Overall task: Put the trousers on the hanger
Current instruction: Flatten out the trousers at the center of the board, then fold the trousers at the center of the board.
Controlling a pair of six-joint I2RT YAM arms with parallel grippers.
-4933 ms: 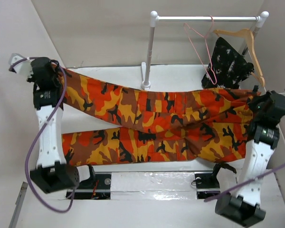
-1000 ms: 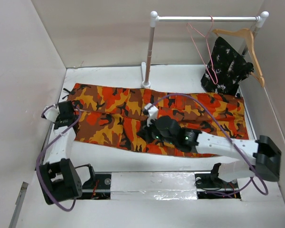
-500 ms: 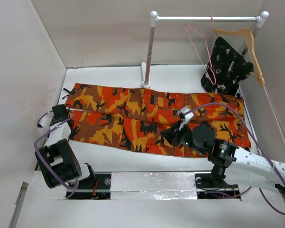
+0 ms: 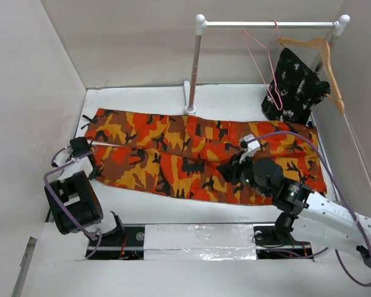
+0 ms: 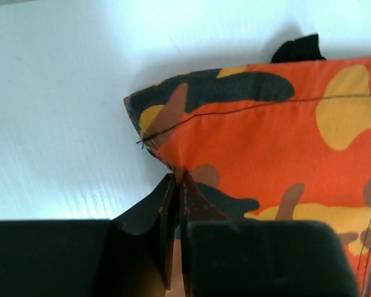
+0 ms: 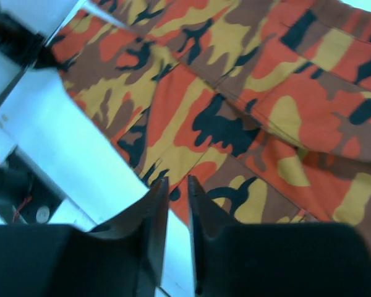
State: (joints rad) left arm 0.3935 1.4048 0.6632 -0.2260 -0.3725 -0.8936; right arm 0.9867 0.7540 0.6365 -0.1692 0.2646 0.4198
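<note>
The trousers (image 4: 198, 154) now lie flat on the worktop (image 4: 136, 99), spread out with the two legs side by side. A few seconds ago they were stretched wide between both arms, so the laying-out step looks done. Over the last second the right arm has drawn back from the middle of the cloth toward its own side. The right pincer (image 6: 177, 180) now hovers above the trousers, its jaws a narrow slit apart with nothing between them. The left arm has pulled in toward the near side, and the left pincer (image 5: 176, 180) sits at the hem corner on the far left. Its jaws are pressed together, and a thin fold of cloth seems caught between them. That suggests a fresh hold at the leg ends, probably for folding or lifting the trousers toward the hanger. The pink hanger (image 4: 263, 65) hangs on the rail (image 4: 269, 24) at the back right, well apart from both pincers and not yet touched. Just beside it are a wooden hanger (image 4: 324, 52) and a black speckled garment (image 4: 297, 83), which crowd that end of the rail. The rail's post (image 4: 195, 68) stands at the far edge of the trousers and could snag the cloth when it is lifted.
</note>
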